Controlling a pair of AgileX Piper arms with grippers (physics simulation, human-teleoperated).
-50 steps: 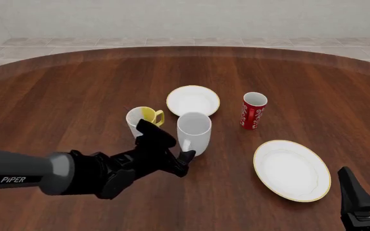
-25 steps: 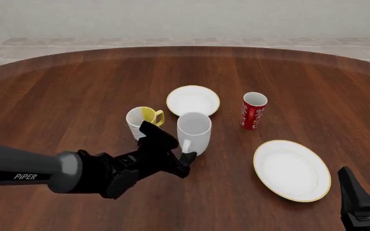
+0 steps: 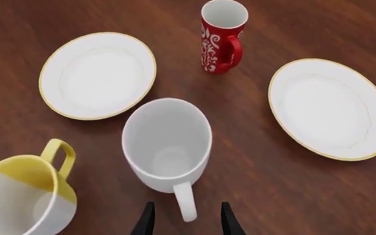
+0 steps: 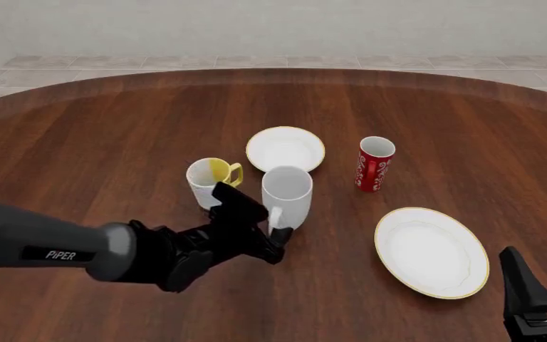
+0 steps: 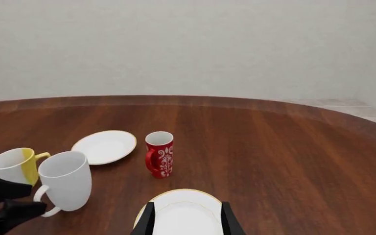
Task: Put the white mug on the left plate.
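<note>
Three mugs [image 4: 287, 197], two plates [image 4: 286, 148]

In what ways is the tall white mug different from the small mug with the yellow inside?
The tall all-white mug is larger than the small white mug with yellow inside. Its handle and inside are white; the small mug's are yellow. The tall mug's handle lies between the left gripper's fingers; the small mug stands free. Both are upright on the wooden table.

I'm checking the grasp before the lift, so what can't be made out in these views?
- Contact on the white mug: in the left wrist view the left gripper has its fingertips on either side of the handle with gaps showing, and the frame edge cuts off the rest.
- Front view: the left arm hides the mug's handle base.
- Right gripper: cut off by the frame edge; its fingers stand apart beside the larger plate.
</note>
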